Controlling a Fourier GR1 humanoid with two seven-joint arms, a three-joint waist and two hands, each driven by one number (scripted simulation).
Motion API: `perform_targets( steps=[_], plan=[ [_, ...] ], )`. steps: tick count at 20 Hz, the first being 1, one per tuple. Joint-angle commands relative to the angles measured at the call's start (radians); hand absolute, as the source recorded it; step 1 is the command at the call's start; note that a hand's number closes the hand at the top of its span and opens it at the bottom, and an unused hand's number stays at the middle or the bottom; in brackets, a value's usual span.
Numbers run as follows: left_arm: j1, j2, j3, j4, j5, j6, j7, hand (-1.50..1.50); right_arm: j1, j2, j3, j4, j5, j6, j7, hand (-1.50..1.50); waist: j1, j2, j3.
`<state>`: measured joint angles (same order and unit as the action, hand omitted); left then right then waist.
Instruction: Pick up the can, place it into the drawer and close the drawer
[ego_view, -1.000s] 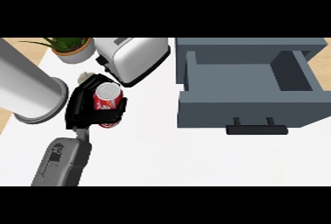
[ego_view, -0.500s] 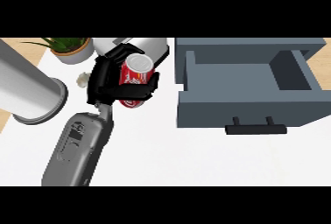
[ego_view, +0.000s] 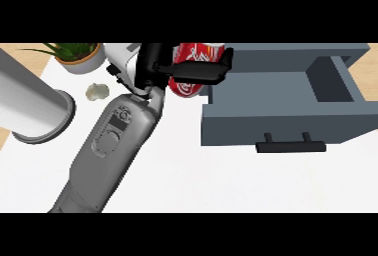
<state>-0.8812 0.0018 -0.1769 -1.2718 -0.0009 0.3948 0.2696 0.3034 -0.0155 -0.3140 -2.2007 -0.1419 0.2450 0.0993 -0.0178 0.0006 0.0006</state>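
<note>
hand (ego_view: 177, 70): one black hand in view at about 12 o'clock, up against the frame's top edge; can't tell from this view which side it belongs to
forearm (ego_view: 111, 145): grey, enters at 7 o'clock, runs diagonally up toward 12 o'clock
fingers (ego_view: 199, 74): curled round the can, black bar of fingers crossing its front, pointing toward 3 o'clock
can (ego_view: 193, 67): red with white markings, held in the hand, partly hidden by the fingers, just at the left wall of the drawer
drawer (ego_view: 284, 97): grey, pulled open, at 2 o'clock; black handle (ego_view: 290, 146) on the front face
cylinder (ego_view: 29, 107): large grey, at 9 o'clock
plant pot (ego_view: 80, 57): at 11 o'clock, green leaves
small pale lump (ego_view: 97, 91): on the counter just left of the wrist
</note>
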Motion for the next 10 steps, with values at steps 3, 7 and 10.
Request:
perform_targets(
  steps=[3,7,10],
  plan=[
    [-0.227,-0.002,-0.006,0.18,0.063,0.065,0.014,1.5,-0.066,0.015,0.05,0.002,0.061,-0.047,0.042,-1.5,-0.005,0.004,0.0],
    [-0.344,-0.002,-0.027,0.279,0.101,0.099,0.038,1.5,-0.022,0.005,0.026,0.031,0.044,-0.02,-0.026,-1.5,-0.013,0.004,0.0],
    [-0.428,-0.002,0.019,0.383,0.099,0.105,0.032,1.5,0.008,0.011,0.027,-0.009,0.017,-0.004,-0.011,-1.5,-0.016,0.003,0.0]
  ],
)
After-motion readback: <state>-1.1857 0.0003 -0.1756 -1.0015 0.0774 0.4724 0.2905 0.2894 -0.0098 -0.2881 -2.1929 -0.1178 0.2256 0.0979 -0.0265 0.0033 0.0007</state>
